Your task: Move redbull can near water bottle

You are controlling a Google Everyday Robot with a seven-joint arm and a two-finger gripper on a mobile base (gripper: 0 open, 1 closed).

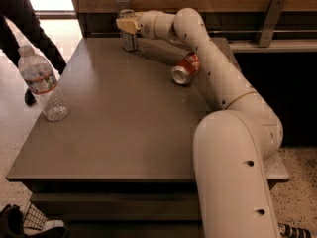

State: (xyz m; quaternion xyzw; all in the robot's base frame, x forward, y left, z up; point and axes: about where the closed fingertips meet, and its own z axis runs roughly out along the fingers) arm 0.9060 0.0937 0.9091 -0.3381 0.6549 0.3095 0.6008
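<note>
The redbull can (pixel 130 39), slim and silver-grey, stands upright at the far back edge of the table (pixel 124 138). My gripper (pixel 127 25) reaches in from the right and sits at the can's upper part, covering it; the can's top and lower body show above and below it. The water bottle (pixel 43 83), clear with a red-and-white label, stands upright near the table's left edge, far from the can and closer to the camera.
A red Coca-Cola can (pixel 185 68) lies on its side right of centre, close under my arm (pixel 213 73). A person's legs (pixel 22 19) stand on the floor beyond the left edge. A wooden wall and ledge run behind the table.
</note>
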